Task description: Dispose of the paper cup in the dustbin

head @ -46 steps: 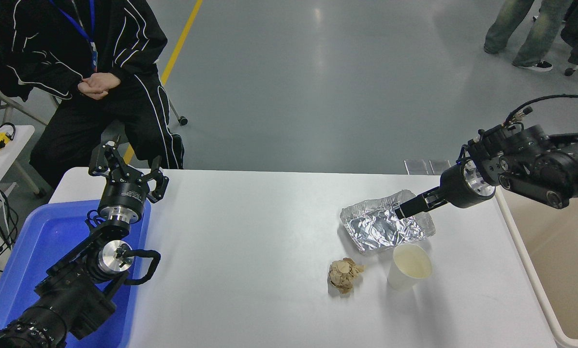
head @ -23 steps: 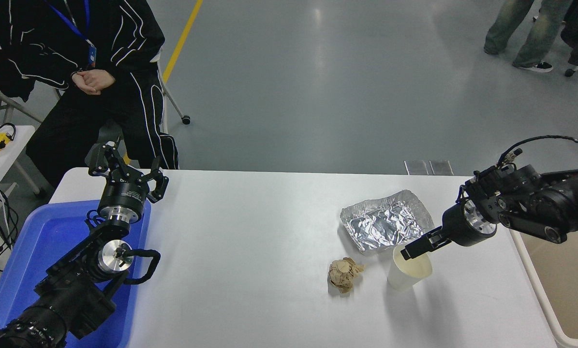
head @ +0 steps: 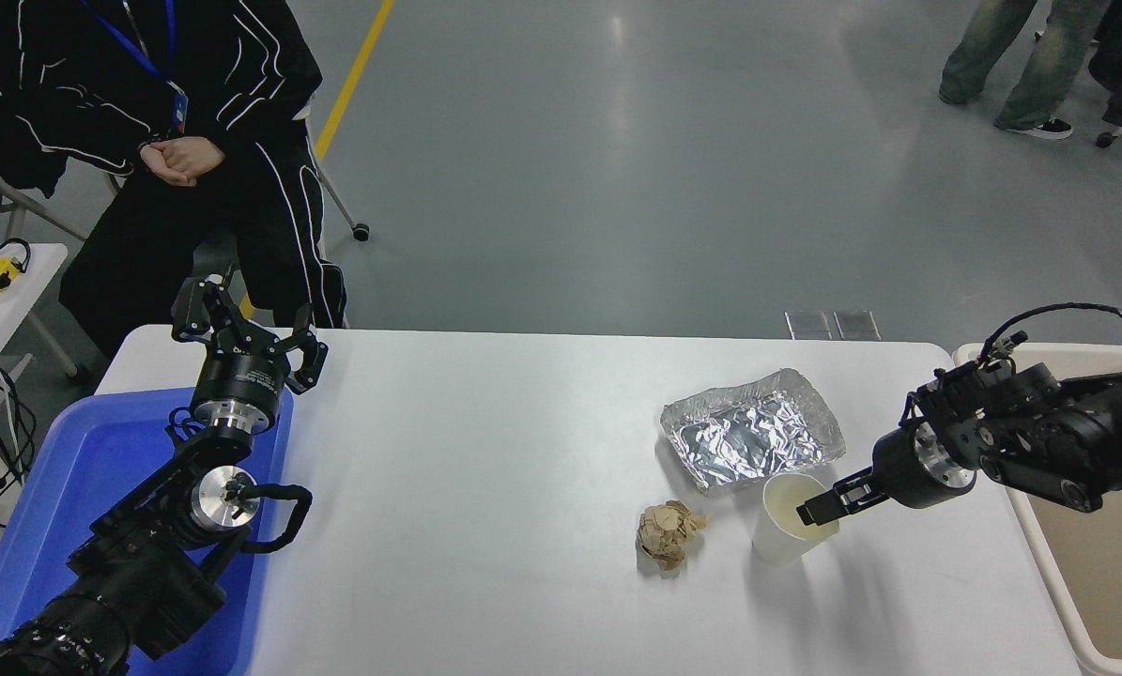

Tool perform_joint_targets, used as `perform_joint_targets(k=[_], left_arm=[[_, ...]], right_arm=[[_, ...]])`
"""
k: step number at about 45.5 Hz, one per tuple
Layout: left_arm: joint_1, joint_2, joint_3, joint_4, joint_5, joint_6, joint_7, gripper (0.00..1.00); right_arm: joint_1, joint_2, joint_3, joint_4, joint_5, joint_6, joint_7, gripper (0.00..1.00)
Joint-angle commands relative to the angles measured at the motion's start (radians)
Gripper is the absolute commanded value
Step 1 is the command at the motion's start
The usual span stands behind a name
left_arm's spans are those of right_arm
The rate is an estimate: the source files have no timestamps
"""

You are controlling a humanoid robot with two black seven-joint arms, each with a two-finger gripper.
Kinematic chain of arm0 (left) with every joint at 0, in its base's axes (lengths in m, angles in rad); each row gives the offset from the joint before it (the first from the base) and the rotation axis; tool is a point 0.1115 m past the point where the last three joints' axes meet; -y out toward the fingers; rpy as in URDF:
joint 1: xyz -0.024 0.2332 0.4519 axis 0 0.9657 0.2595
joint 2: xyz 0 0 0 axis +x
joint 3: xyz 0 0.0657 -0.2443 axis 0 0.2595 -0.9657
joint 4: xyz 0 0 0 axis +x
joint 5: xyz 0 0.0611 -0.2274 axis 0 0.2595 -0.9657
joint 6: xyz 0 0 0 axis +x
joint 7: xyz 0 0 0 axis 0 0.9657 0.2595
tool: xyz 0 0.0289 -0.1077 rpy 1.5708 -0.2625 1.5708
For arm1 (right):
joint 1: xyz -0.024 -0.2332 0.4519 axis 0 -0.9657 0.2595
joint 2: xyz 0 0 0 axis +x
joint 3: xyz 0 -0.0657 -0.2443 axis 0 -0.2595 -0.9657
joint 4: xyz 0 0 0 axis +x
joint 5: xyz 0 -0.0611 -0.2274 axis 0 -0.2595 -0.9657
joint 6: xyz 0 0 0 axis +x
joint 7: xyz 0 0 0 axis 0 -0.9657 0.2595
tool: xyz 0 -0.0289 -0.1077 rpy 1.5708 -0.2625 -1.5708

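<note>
The white paper cup [head: 791, 532] stands upright on the white table [head: 485, 526], near its front right. My right gripper [head: 819, 512] reaches in from the right, and its tip is at the cup's right rim, over the cream inside. It is seen side-on, so its state does not show. The beige dustbin [head: 1100, 573] stands just off the table's right edge, partly behind my right arm. My left gripper [head: 246, 314] is parked open and empty at the far left, above the blue tray.
A crinkled silver foil tray [head: 753, 428] lies just behind the cup. A crumpled brown paper ball [head: 668, 533] lies to its left. A bright blue tray [head: 72, 469] sits at the left edge. A person in black sits at the far left corner.
My right gripper has come down and toward me, from over the foil tray to the cup's right rim. The cup has not moved. The left arm stays parked.
</note>
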Motion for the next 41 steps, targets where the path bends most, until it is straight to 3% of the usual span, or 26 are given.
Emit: perform_joint_targets(k=[1,17,30,41], left_arm=[[0.000,0.000,0.000,0.000,0.000,0.000,0.000,1.00],[0.000,0.000,0.000,0.000,0.000,0.000,0.000,1.00],[0.000,0.000,0.000,0.000,0.000,0.000,0.000,1.00],[0.000,0.000,0.000,0.000,0.000,0.000,0.000,1.00]], right_arm=[[0.000,0.000,-0.055,-0.013,-0.001,-0.003,0.001,0.00],[0.043,-0.003,-0.058,-0.016,0.008,0.001,0.007,0.00],[0.256,-0.103,-0.049,0.011,0.026,0.049,0.173,0.00],[0.374,-0.153,-0.036,0.004,0.094,0.123,0.229,0.00]])
